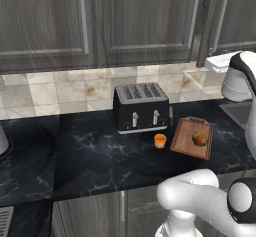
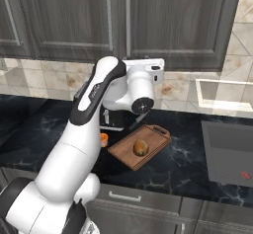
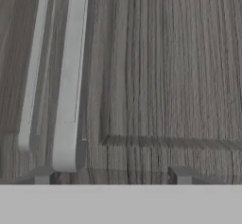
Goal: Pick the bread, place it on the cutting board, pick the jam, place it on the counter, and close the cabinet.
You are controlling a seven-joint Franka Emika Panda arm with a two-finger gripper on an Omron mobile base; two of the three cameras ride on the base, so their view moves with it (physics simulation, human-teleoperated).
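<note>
Dark marble tabletop [image 1: 90, 156] w/ pale veins runs below my pincer [image 3: 111, 173], tiled wall behind it.

Nearest to pincer: cabinet [image 3: 165, 76] door face, grey wood grain, right in front of my finger tips [image 3: 182, 175]. Tips stand apart w/ nothing between them, so pincer is open, fairly wide. A silver bar handle [image 3: 71, 76] runs just beside the left tip in hand view; a 2nd handle [image 3: 32, 72] lies a bit further to that side. Can't tell if tips touch the door. From the right base cam, my hand [image 2: 143, 75] is raised up at the cabinet's lower edge, high above the tabletop.

Below the pincer, on the tabletop: cutting board [image 1: 186, 131], reddish-brown, flat, angled. Bread [image 1: 199, 138] sits on the board, round & golden-brown.

Jam [image 1: 160, 140] stands upright on the tabletop just beside the board, on the side twd the toaster, apart from both. In right base cam the jam [image 2: 104, 139] peeks out from behind my arm.

Black 4-slot toaster [image 1: 140, 106] is behind the jam, against the tiled wall [image 1: 60, 88].

Farther off to the side: sink [image 2: 230, 149] set into the tabletop, well apart from the board.

Right-hand cabinet door in the base views looks slightly open, handles vertical.
</note>
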